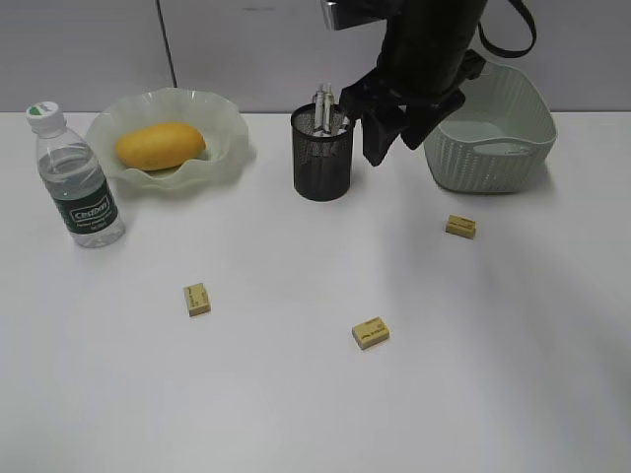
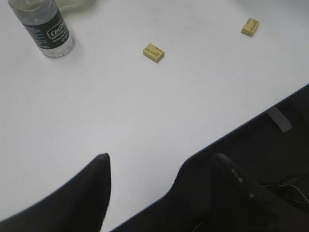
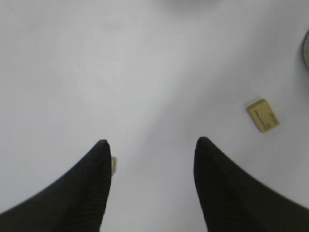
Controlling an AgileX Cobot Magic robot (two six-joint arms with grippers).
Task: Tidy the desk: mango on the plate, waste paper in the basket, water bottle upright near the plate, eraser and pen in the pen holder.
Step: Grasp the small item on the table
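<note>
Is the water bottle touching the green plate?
Apart. The exterior view shows a strip of bare white desk between the upright water bottle and the plate rim.

Behind the work surface you see a plain grey panelled wall (image 1: 89, 44) with one dark vertical seam (image 1: 168, 44). Lighting is soft and even.

Yellow-orange mango (image 1: 160, 145), pale green plate (image 1: 222, 156), black mesh pen holder (image 1: 322, 158)
</note>
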